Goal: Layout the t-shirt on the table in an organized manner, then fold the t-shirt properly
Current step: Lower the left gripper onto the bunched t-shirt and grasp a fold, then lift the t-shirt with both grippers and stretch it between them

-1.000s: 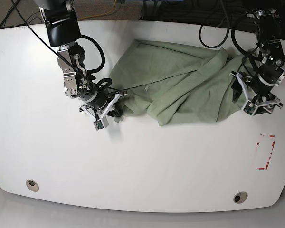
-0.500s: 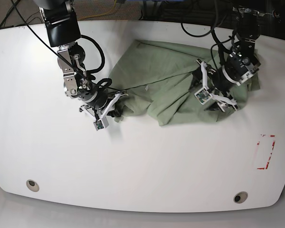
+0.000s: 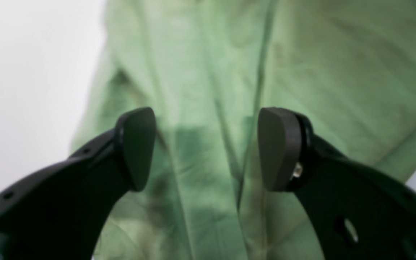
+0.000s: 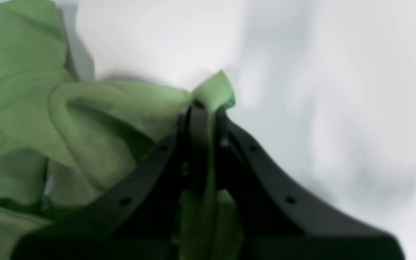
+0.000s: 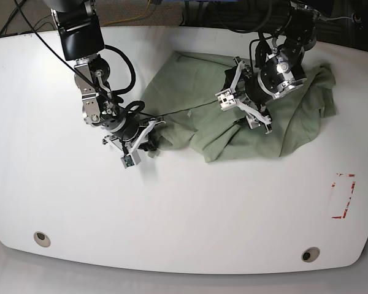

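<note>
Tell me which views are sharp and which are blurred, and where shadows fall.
Base view: sharp, even light, soft shadows under the t-shirt folds. Left wrist view: the cloth is soft and out of focus, the open left claw darkens it beneath. Right wrist view: the table is smeared grey; the right claw pinches a cloth tip.

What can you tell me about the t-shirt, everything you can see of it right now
The t-shirt is plain pale sage-green cloth, soft and wrinkled, without print. It lies bunched and partly folded over itself on the far middle of the white table, not yet spread flat. The right end effector is shut on a bunched corner at its near-left edge. The left end effector hangs open over its middle folds, near a seam; whether it touches the cloth is unclear.
</note>
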Motion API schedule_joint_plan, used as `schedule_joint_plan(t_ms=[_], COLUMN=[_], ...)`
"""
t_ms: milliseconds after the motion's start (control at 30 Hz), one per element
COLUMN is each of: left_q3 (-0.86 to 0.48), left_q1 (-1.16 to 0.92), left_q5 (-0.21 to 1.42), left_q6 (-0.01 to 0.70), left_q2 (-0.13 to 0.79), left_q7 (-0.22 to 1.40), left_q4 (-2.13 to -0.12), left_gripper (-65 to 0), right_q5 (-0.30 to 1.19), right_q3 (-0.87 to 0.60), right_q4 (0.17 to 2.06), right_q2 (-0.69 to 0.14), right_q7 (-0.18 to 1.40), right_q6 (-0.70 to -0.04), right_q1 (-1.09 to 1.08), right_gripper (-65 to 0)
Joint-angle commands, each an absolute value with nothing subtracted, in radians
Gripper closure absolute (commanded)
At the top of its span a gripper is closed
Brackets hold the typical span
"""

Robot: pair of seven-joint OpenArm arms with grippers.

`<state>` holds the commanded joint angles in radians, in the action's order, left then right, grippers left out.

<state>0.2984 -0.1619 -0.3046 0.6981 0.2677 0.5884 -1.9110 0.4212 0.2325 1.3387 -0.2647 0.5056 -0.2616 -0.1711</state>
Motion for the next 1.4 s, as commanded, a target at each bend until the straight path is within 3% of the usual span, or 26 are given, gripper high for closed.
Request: schedule_joint_plan(t_ms=[500, 1200, 1300, 1400], left_q3=[0.292, 0.222, 0.222, 0.222], left_q1=[-0.143, -0.134, -0.134, -0.133], left_q5=[-0.387, -0.401, -0.401, -0.401], left_q6=[0.638, 0.638, 0.638, 0.638], left_q2=[0.268, 0.268, 0.268, 0.268], left_q7=[0.588, 0.588, 0.588, 0.588], left_q4=[-1.824, -1.779, -1.779, -1.778], left_gripper=[-42.0, -40.7, -32.8, -18.6], right_q5=[0.421, 0.421, 0.421, 0.421], right_q3=[0.232, 0.232, 0.232, 0.232], right_q4=[1.339, 1.339, 1.339, 1.339], right_q2=[-0.265, -0.265, -0.263, -0.263], right_q7=[0.506, 0.506, 0.506, 0.506], right_q6=[-0.262, -0.262, -0.262, -0.262], right_q1=[-0.163, -0.162, -0.162, -0.162], right_gripper=[0.0, 0.0, 0.0, 0.0])
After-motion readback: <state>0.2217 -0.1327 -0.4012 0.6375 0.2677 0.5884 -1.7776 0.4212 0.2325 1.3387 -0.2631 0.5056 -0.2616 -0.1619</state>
